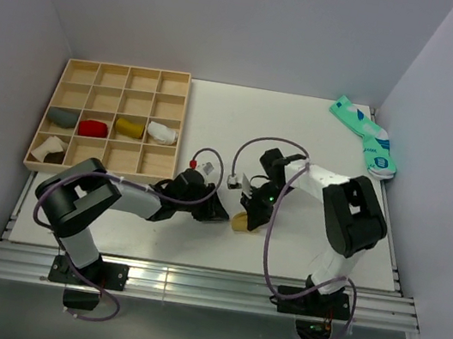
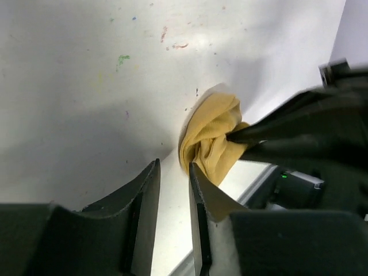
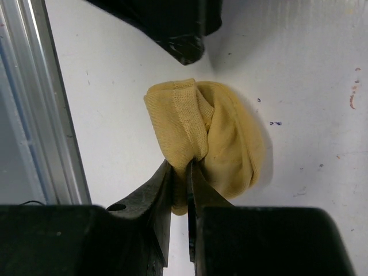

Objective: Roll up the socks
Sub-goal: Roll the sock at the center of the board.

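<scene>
We see a mustard sock (image 3: pixel 224 138) bunched on the white table (image 1: pixel 218 116) near its front edge. Our right gripper (image 3: pixel 185 167) pinches a fold of it. Our left gripper (image 2: pixel 173 167) sits just beside it, fingers (image 2: pixel 144 201) slightly apart, holding nothing.

No legible text, labels, numbers — none in any view.

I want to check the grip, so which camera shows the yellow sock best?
Right wrist: the sock sits large and central, pinched by the right gripper. Left wrist shows it smaller, partly hidden. Top view shows only a sliver.
</scene>
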Tool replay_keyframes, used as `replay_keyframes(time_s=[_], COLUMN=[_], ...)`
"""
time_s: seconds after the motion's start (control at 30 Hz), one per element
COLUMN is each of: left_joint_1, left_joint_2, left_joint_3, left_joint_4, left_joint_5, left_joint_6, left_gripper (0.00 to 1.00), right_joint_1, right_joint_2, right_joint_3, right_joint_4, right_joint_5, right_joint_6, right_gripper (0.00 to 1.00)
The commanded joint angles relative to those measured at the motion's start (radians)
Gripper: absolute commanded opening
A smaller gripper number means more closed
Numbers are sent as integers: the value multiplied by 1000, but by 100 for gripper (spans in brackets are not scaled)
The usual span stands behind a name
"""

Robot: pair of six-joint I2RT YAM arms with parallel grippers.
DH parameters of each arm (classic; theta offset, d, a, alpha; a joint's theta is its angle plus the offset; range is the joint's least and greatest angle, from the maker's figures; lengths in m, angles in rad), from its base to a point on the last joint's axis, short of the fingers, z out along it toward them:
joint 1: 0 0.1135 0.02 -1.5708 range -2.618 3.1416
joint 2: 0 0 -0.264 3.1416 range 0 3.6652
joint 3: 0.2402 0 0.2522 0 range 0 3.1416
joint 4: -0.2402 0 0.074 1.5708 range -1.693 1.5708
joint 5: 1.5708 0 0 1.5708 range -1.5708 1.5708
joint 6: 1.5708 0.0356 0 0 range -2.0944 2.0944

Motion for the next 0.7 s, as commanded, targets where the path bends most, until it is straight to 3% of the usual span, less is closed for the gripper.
replay_keyframes(time_s=[0.0, 0.07, 0.23, 0.47, 0.67], left_joint_1=[-44, -91, -171, -182, -182], left_joint_2=[-93, -116, -170, -135, -55], left_joint_3=[-24, -17, -67, -112, -45], left_joint_4=[102, 76, 218, 396, 444], left_joint_5=[-205, -296, -394, -298, -205], left_joint_6=[134, 233, 398, 567, 611], left_gripper=[31, 32, 34, 38, 40], right_joint_1=[-23, -28, -54, -86, -94], right_joint_2=[71, 131, 236, 334, 377], right_joint_3=[81, 127, 213, 316, 327], right_joint_4=[-127, -177, -283, -443, -443], right_joint_5=[-17, -32, -78, -124, -118], right_joint_6=[-18, -27, -47, -113, -102], right_gripper=[9, 9, 10, 10, 10])
